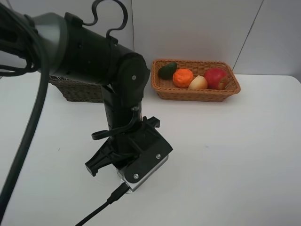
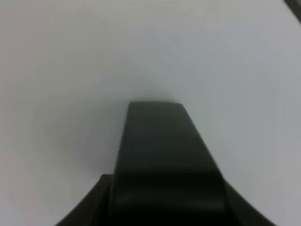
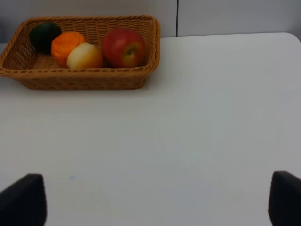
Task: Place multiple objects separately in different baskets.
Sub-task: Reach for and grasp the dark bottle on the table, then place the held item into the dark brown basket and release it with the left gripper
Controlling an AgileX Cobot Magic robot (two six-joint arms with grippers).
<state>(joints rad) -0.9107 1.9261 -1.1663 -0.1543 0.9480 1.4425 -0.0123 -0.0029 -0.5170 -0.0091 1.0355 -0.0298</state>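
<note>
Exterior high view gives you the light orange-tan basket [image 1: 195, 89] at the back of the white surface [image 1: 235, 150], with all four fruits inside it: the green avocado [image 1: 167, 70] at its left end, then the orange tangerine [image 1: 183, 77], the orange-yellow peach [image 1: 198, 83], and the red apple [image 1: 215, 77] at its right end, each touching the next. You can see only part of the dark brown basket [image 1: 75, 89], behind the left arm [image 1: 94, 56]. That arm bends down so its left tool [image 1: 101, 162] sits low over the surface; your left wrist view is blurred, so I cannot tell whether its jaws, half open and closing, hold anything. Your right tool [image 3: 150, 197] stands wide and holds nothing, well short of the light basket.
</note>
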